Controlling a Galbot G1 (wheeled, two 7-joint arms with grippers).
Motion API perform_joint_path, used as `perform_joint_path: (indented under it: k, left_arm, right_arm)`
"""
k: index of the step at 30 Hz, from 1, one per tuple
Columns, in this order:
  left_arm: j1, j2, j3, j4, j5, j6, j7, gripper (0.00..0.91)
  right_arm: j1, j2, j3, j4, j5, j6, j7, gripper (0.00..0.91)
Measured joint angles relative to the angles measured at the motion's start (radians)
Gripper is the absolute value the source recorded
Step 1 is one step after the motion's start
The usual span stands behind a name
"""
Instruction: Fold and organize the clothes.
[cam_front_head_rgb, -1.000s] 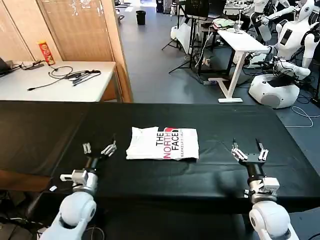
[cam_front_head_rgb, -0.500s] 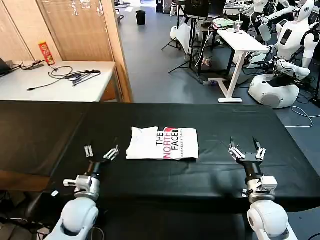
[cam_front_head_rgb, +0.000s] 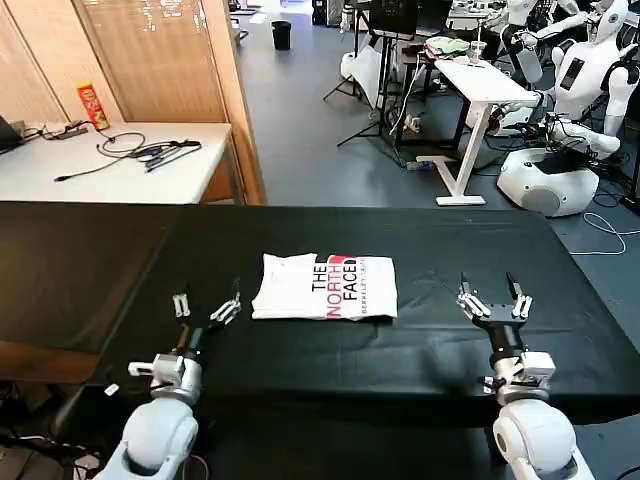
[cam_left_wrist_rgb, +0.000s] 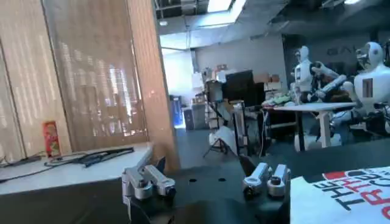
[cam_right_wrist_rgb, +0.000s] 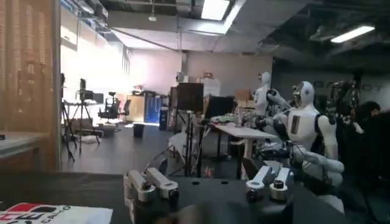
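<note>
The clothes (cam_front_head_rgb: 325, 287) are one white T-shirt folded into a neat rectangle in the middle of the black table (cam_front_head_rgb: 90, 270), black print and a small red mark facing up. A corner of the clothes (cam_left_wrist_rgb: 347, 198) appears beside the left fingers, and another corner of the clothes (cam_right_wrist_rgb: 52, 214) lies low in the right wrist view. My left gripper (cam_front_head_rgb: 206, 306) hovers open just left of the shirt, near the front edge. The left gripper (cam_left_wrist_rgb: 207, 181) holds nothing. My right gripper (cam_front_head_rgb: 492, 296) stands open to the right of the shirt. The right gripper (cam_right_wrist_rgb: 207, 182) is likewise empty.
A white side table (cam_front_head_rgb: 110, 165) with cables and a red can (cam_front_head_rgb: 92, 105) stands at the back left. Across the floor beyond are a white desk (cam_front_head_rgb: 480, 85) and white robots (cam_front_head_rgb: 575, 90). The black table spreads wide on both sides of the shirt.
My left gripper has drifted slightly right and toward the front edge. My right gripper shifted a little left. The folded shirt has not moved.
</note>
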Motion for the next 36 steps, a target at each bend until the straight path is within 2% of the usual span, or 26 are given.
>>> perform_joint_path:
  k: [36]
  left_arm:
    - [-0.001,0.0,0.0,-0.001,0.0,0.001,-0.001,0.878]
  right_arm:
    - [0.0,0.0,0.0,-0.001,0.001,0.001,0.0,0.878]
